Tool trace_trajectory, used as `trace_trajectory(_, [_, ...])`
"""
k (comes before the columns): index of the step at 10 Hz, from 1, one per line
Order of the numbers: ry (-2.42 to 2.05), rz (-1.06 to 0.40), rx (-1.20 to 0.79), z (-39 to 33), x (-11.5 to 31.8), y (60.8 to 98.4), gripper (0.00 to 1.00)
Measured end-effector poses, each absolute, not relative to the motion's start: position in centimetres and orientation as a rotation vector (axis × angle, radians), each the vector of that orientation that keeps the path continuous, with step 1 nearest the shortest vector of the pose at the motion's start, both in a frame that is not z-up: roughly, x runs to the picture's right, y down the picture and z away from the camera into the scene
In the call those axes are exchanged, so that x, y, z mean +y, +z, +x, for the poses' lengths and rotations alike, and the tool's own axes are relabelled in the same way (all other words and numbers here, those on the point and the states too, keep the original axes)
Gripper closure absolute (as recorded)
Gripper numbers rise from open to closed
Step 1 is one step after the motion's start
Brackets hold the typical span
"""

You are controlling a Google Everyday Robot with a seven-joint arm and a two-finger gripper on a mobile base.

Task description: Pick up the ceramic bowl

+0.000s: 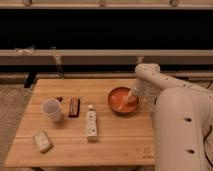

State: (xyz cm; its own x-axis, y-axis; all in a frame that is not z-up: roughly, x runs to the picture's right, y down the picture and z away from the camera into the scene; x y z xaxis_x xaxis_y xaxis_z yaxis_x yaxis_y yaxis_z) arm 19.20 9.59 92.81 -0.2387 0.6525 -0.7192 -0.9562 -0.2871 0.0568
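The ceramic bowl (pixel 121 100) is round, shallow and orange-red and sits on the right part of the wooden table (pixel 75 145). My white arm comes in from the right and bends down over it. My gripper (pixel 131 96) is at the bowl's right rim, reaching down into the bowl. The bowl rests on the table.
A white cup (pixel 51 109) stands at the left. A dark snack bar (pixel 74 106) lies beside it. A white bottle (pixel 91 124) lies in the middle. A pale packet (pixel 42 141) lies at the front left. A dark rail and wall run behind the table.
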Motion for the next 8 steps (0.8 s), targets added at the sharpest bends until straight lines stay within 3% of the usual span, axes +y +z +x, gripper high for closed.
trace_trajectory(4, [1.793, -0.755, 0.548, 17.9, 9.6, 92.6, 0.94])
trace_trajectory(5, [1.809, -0.751, 0.519, 17.8, 9.1, 92.0, 0.99])
trace_trajectory(8, [1.858, -0.729, 0.420, 17.3, 7.2, 89.4, 1.00])
